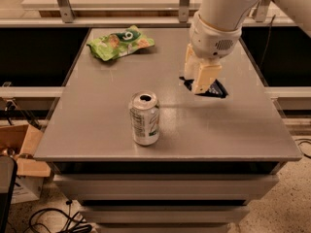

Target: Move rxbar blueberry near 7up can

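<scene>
The 7up can (145, 119) stands upright on the grey table (87, 130), near the front and a little left of the middle. It is silver-white with green markings and has an open top. My gripper (198, 85) hangs from the white arm over the right half of the table, behind and to the right of the can. Its tan fingers (204, 76) point down and are shut on the rxbar blueberry (217, 89). The bar is a dark navy wrapper that sticks out to the right under the fingers, held well above the table top. Much of it is hidden by the gripper.
A bright green chip bag (120, 42) lies at the back left of the table. Metal rail posts (60, 1) stand behind the table. Cardboard boxes (22, 149) and cables lie on the floor at the left.
</scene>
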`<state>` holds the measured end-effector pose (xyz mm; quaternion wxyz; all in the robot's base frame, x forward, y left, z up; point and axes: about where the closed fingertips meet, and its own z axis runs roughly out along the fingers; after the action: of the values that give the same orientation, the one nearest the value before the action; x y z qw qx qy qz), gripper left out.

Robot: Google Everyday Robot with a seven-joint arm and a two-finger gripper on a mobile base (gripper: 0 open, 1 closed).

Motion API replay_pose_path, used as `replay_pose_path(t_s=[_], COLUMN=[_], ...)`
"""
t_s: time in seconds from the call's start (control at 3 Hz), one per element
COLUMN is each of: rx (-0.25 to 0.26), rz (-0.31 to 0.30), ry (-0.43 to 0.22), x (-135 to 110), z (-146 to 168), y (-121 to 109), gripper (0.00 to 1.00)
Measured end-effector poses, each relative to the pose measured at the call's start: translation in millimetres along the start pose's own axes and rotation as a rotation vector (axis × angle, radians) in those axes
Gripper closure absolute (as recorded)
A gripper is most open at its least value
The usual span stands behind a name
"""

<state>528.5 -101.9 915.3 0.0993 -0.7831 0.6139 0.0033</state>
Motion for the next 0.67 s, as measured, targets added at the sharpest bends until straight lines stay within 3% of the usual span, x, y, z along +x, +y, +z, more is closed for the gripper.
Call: replay_pose_path(t_s=[0.67], rx=[-0.030], rz=[-0.112], ry=[0.016], x=[-14], z=[10], y=[13], gripper=[1.00])
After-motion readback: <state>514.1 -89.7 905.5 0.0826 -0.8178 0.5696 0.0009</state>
